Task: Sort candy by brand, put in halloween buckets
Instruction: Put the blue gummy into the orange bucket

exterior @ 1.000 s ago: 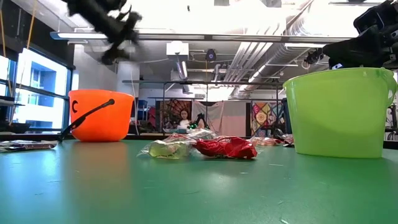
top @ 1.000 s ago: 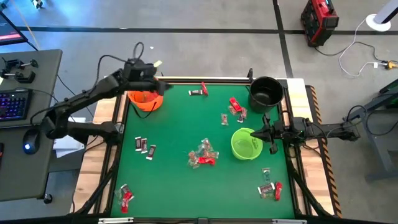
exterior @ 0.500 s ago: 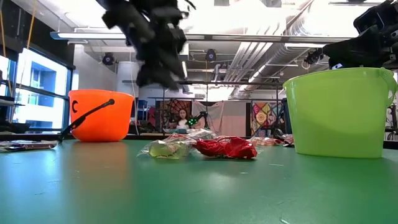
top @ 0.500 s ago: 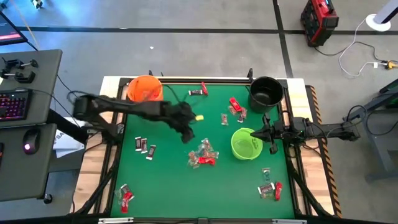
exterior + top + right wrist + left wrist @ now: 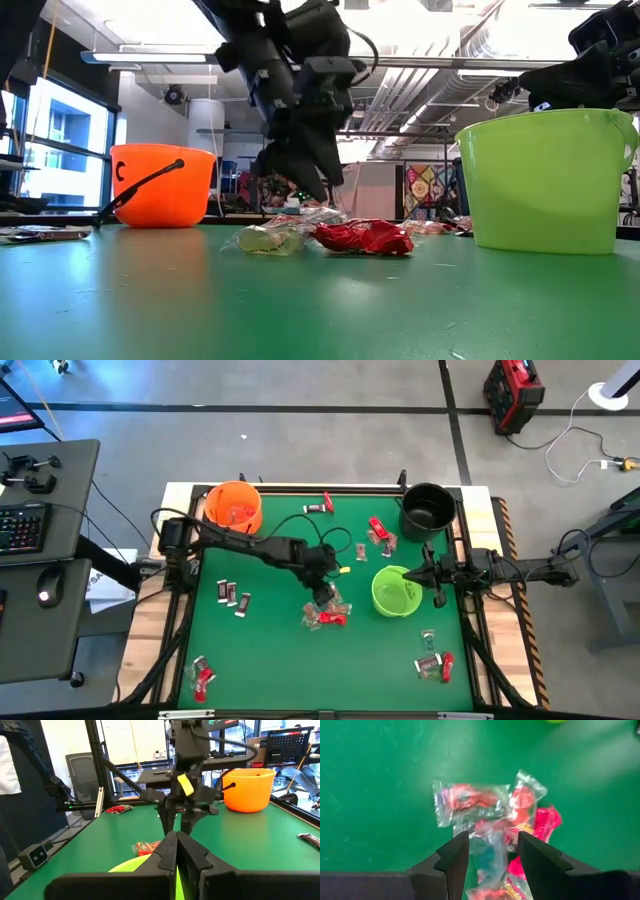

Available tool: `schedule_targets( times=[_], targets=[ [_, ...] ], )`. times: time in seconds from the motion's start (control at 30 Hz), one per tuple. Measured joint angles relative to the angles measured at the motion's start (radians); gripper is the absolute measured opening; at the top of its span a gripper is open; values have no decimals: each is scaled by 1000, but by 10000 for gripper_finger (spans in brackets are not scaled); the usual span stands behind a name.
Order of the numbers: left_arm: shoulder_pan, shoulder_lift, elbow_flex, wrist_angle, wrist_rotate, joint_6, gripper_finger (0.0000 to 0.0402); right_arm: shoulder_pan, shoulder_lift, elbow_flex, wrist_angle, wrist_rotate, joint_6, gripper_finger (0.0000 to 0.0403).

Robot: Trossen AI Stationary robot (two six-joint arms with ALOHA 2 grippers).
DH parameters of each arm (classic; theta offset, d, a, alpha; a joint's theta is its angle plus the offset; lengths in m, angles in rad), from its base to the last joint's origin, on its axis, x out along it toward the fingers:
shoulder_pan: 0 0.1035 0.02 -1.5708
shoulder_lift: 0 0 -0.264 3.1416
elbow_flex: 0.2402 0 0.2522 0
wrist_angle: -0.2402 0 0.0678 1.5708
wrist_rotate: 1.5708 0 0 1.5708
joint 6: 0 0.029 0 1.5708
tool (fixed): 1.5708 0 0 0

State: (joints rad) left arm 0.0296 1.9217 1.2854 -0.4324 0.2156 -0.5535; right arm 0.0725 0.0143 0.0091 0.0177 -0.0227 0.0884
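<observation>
From above, my left gripper (image 5: pixel 324 592) hangs over the cluster of small wrapped sweets, red and silvery-clear (image 5: pixel 327 608), at the middle of the green felt table (image 5: pixel 270 650). A second ago this arm was back at the round orange plastic pail (image 5: pixel 234 507) in the far left corner; it has swung across since. The round black pail (image 5: pixel 428 508) sits at the far right corner and the round lime green pail (image 5: pixel 396 590) just near of it. My right gripper (image 5: pixel 438 598) waits beside the green pail, as it did before. Other sweets lie scattered: dark wrappers (image 5: pixel 233 596) on the left, mixed ones at both near corners.

From table level, my left gripper (image 5: pixel 305 185) is poised just above the pile (image 5: pixel 325 236), not touching it as far as I can tell. The orange pail (image 5: pixel 162 186) and green pail (image 5: pixel 546 180) stand well apart on either side.

Through my left wrist camera, my fingers (image 5: pixel 454 862) stand moderately apart, holding nothing, straddling a clear-wrapped sweet (image 5: pixel 489 852) at the edge of the heap.

Through my right wrist camera, that arm's fingers (image 5: pixel 176 851) are pressed together, empty, above the green pail's rim (image 5: pixel 131 866).

I judge this the reach for the next sweet. The next move calls for descending and closing on one wrapper only, since they overlap.
</observation>
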Motion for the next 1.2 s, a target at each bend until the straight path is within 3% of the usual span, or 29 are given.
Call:
schedule_targets(
  times=[0.37, 0.47, 0.6, 0.8, 0.93, 1.2],
  targets=[
    [-5, 63, 0, 49, 43, 13, 157, 0, 0, 0, 0, 0, 0, 0],
    [-4, 59, 0, 50, 43, 24, 120, 0, 0, 0, 0, 0, 0, 0],
    [22, 42, 0, 15, 95, 75, 19, 0, 0, 0, 0, 0, 0, 0],
    [125, -91, 0, -92, 109, 173, 2, 0, 0, 0, 0, 0, 0, 0],
    [238, -284, 0, -163, 4, 230, 1, 0, -1, 0, 0, 0, 0, 0],
    [498, -595, 0, -421, -402, 286, 0, 0, -1, 0, 0, 0, 0, 0]
  ],
)
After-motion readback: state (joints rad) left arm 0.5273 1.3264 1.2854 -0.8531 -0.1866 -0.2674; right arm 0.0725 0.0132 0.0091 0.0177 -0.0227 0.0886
